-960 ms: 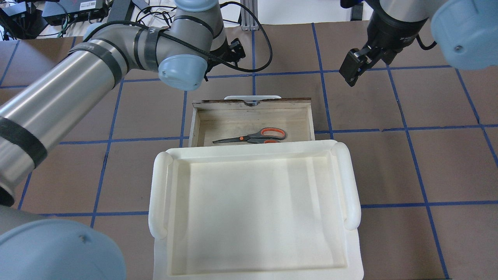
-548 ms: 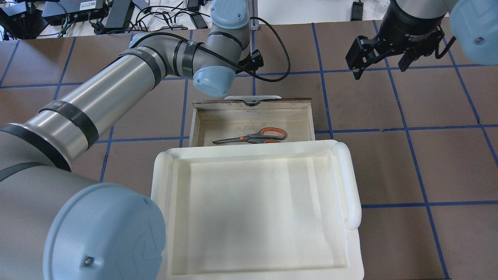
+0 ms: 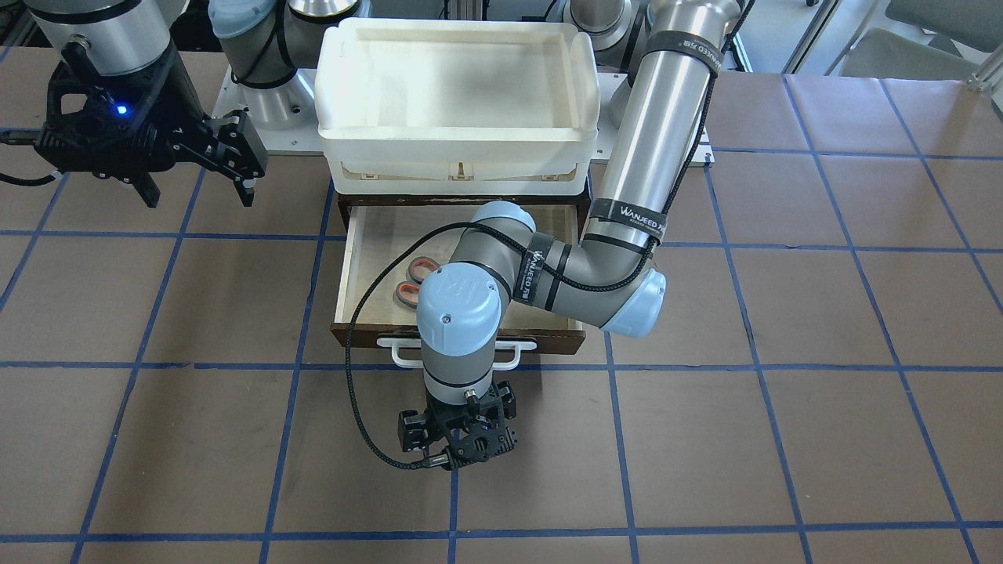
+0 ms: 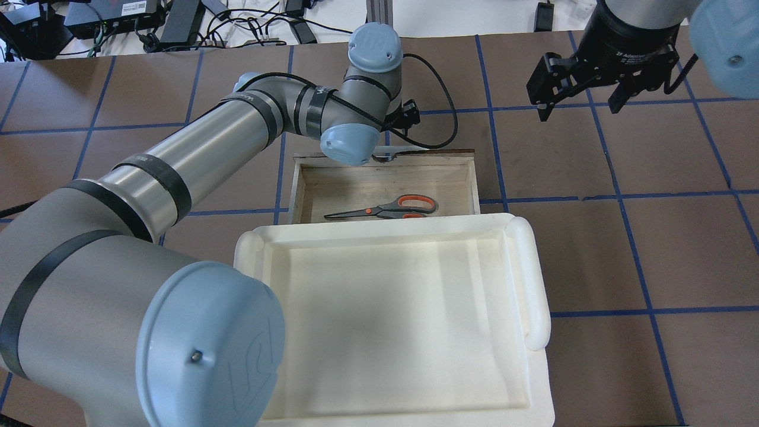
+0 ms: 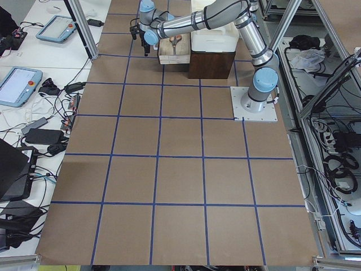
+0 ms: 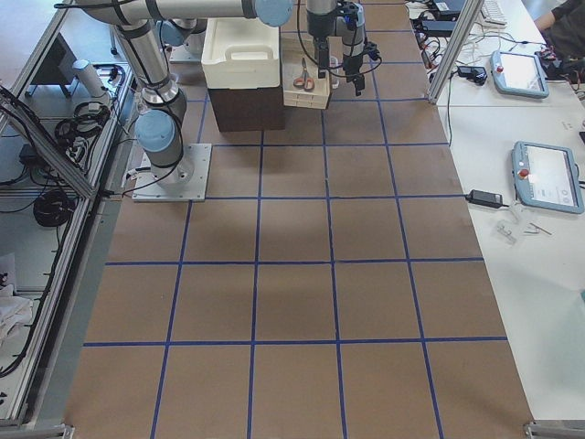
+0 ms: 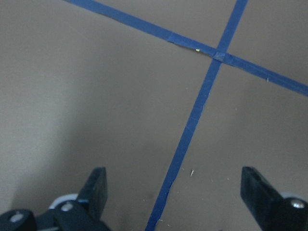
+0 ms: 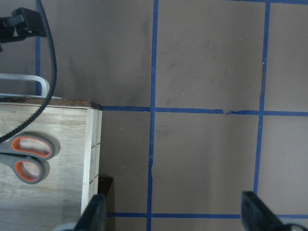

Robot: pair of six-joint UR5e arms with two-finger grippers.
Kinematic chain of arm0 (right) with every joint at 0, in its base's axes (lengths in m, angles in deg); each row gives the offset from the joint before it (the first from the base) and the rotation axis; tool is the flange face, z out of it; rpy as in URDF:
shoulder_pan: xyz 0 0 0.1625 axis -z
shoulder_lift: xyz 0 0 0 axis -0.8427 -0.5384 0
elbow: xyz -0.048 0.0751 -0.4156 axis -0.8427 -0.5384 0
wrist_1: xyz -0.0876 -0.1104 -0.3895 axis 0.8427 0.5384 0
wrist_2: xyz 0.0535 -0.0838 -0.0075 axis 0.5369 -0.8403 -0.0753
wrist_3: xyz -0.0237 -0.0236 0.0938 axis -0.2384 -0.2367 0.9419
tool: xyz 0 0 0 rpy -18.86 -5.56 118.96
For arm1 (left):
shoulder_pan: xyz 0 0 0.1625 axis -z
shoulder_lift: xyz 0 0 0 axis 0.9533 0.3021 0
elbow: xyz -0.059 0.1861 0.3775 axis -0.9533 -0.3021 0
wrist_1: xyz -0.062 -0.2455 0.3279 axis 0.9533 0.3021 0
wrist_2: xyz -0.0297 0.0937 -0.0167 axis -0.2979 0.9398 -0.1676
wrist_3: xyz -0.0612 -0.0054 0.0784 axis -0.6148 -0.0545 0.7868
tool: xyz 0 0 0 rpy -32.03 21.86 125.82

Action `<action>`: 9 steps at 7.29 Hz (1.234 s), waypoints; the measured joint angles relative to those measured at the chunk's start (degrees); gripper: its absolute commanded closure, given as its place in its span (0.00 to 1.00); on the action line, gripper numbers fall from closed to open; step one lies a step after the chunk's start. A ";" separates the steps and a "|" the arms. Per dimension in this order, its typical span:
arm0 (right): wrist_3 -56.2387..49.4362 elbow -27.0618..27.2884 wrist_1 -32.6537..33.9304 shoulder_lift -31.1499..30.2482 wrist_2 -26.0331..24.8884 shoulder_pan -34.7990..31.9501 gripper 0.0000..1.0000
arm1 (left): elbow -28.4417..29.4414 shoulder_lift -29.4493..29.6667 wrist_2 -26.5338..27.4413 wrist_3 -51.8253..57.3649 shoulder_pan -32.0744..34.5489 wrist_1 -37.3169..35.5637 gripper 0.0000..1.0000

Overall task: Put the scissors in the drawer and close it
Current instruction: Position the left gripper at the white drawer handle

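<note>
- The left gripper (image 3: 458, 440) has swung out past the drawer (image 4: 356, 181) front. It now hangs over bare surface (image 3: 235, 454) beyond the handle (image 3: 403, 358), jaws apart.
- The scissors (image 4: 385, 208) lie in the open drawer; the right gripper (image 4: 580, 98) is well aside, jaws apart.
- Likely next: pushing the drawer shut.

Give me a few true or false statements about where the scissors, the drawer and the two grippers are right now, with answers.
1. The scissors lie inside the drawer. True.
2. The drawer is shut. False: it stands pulled open.
3. The left gripper grips the drawer's handle. False: it is open over the table, beyond the handle, holding nothing.
4. The right gripper is open, off to the drawer's side. True.
</note>
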 measured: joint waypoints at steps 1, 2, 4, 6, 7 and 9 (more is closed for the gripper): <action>2.83 -0.49 -0.09 0.05 1.91 -0.12 0.00 | 0.23 0.40 -1.83 3.83 0.00 1.71 0.00; 4.87 -1.17 -0.31 0.17 2.94 -0.30 0.00 | 0.66 0.49 -3.82 8.08 -0.01 4.16 0.00; 5.83 -1.84 -2.17 0.36 2.77 -0.47 0.00 | 1.07 0.57 -5.76 13.18 -0.07 9.36 0.00; 5.49 -1.81 -3.03 0.41 2.57 -0.53 0.00 | 1.35 0.35 -7.08 13.93 -0.09 12.89 0.00; 5.23 -1.74 -3.17 0.41 2.53 -0.52 0.00 | 2.04 -0.03 -7.41 13.95 -0.08 14.62 0.00; 4.13 -1.66 -3.20 0.41 2.44 -0.50 0.00 | 3.95 -0.66 -7.74 13.25 0.12 17.87 0.00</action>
